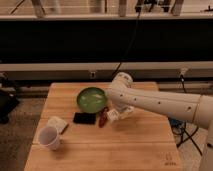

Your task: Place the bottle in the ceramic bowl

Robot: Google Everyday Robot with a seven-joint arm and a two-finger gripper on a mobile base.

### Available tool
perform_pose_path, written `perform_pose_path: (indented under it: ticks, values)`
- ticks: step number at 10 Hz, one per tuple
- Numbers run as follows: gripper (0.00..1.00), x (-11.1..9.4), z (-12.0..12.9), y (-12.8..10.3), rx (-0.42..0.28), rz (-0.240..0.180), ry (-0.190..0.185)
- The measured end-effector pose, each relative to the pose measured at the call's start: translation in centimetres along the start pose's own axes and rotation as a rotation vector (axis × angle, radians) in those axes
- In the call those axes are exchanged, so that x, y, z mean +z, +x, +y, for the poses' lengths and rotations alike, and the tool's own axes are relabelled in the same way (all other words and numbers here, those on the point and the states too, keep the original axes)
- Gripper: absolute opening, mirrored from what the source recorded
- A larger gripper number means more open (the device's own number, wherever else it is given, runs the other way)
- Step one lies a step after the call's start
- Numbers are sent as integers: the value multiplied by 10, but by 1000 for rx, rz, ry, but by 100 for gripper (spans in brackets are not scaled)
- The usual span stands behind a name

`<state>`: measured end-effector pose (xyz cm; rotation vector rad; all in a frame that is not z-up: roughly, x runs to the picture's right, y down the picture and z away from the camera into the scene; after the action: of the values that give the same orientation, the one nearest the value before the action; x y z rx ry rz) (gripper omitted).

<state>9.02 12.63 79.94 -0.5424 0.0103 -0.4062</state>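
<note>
From where I stand, the light wooden table [140,150] fills the lower middle of the frame, with a dark shelf and railing running across behind it. The robot's thick white arm [160,104] reaches in from the right edge and bends down over the centre of the tabletop. At its end sits the gripper [118,114], just below and right of the round glossy green ceramic bowl [91,99]. Its two fingers are pressed together on the small clear-whitish plastic bottle [113,115]. The bottle hangs at the arm's tip, outside the bowl's rim and close to its lower right edge. I cannot tell whether it touches the wood or hangs a little above it. Just left of the bottle lies a dark red elongated object [103,118], and left of that a black flat rectangle [84,118], both directly below the bowl. Farther toward the lower left stands a white cup [49,137], upright. A pale flat packet [58,123] lies just above and to the right of it.
</note>
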Motion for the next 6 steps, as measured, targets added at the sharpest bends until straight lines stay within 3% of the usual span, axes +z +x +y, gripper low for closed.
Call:
perform_pose_path:
  ticks: [3, 6]
  values:
    - [1, -7, -37, -11, -21, 11, 32]
    - [1, -13, -53, -20, -44, 26, 41]
